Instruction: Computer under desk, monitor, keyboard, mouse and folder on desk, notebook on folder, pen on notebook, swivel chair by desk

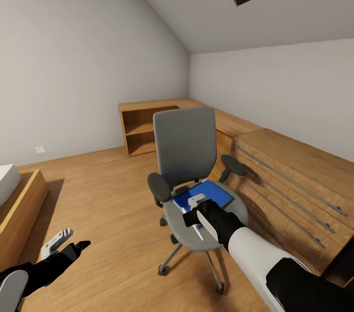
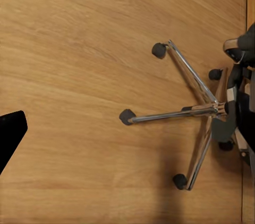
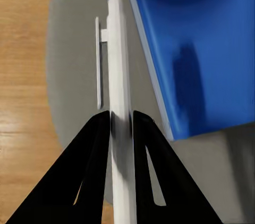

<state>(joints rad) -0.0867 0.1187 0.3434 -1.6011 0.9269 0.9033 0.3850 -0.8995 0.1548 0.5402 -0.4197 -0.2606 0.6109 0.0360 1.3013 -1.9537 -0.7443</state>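
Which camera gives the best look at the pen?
The right wrist view: the pen runs lengthwise through the frame, clip visible, pinched by the right end effector. The head view shows it as a thin white sliver under the hand, above the swivel chair.

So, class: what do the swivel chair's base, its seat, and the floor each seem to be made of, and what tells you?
Swivel chair base: looks like polished chrome metal, going by its bright mirror-like highlights. Seat: probably grey fabric upholstery, matte and evenly toned, though no weave shows. Floor: wood planks or wood-look laminate, with visible grain and plank seams.
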